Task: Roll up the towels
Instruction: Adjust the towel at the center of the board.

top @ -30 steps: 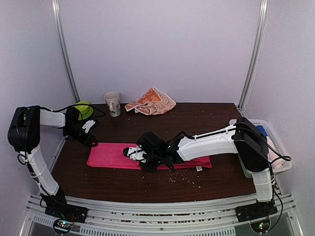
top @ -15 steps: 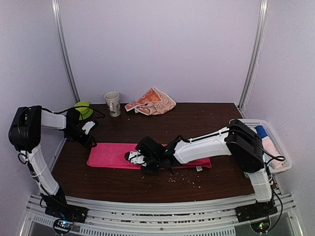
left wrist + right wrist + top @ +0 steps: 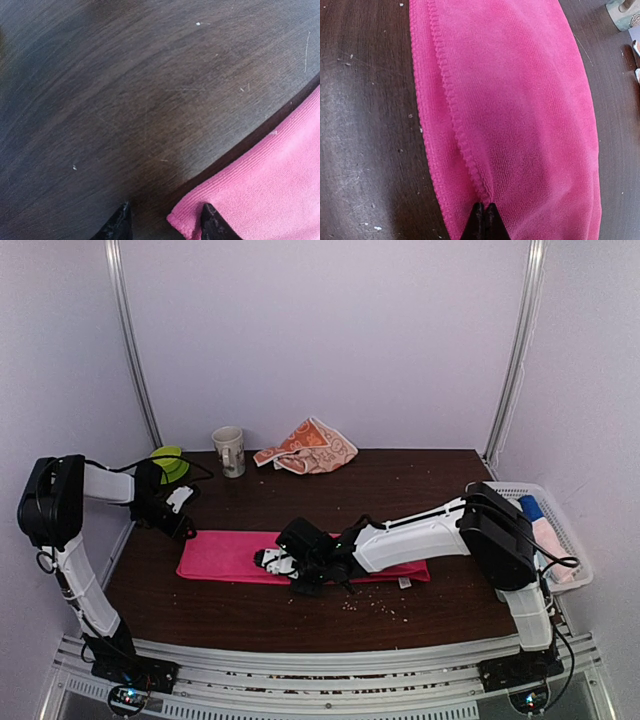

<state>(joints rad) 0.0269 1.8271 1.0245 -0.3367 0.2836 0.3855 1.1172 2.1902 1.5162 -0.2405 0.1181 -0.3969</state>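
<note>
The pink towel (image 3: 225, 555) lies flat as a long folded strip on the table (image 3: 420, 490). In the top view the right gripper (image 3: 268, 560) is down on it near its middle, with free cloth stretching away ahead of its fingertips. The left gripper (image 3: 186, 530) sits low at the strip's end corner. We think it is there to pin that end so the cloth does not slide while the other arm works. The orange bunny towel (image 3: 310, 453) lies crumpled well beyond both grippers at the table's back edge, near a mug (image 3: 229, 451). Neither gripper touches it, and in our judgement it is waiting its turn.

From the left wrist, the left gripper (image 3: 165, 227) has its jaws partly apart, straddling the corner of the pink towel (image 3: 265, 185). The corner tip lies just inside one finger, and the other finger is over bare table (image 3: 125, 100). Nothing is clamped.

From the right wrist, the right gripper (image 3: 484, 220) has its fingertips pressed together on the pink towel (image 3: 520, 100), just where the stitched hem (image 3: 450, 100) runs into them. The cloth puckers toward the tips, so we take it that a thin fold is pinched. Gripping the hem gives an edge to turn over and start the roll. No roll has formed yet.
</note>
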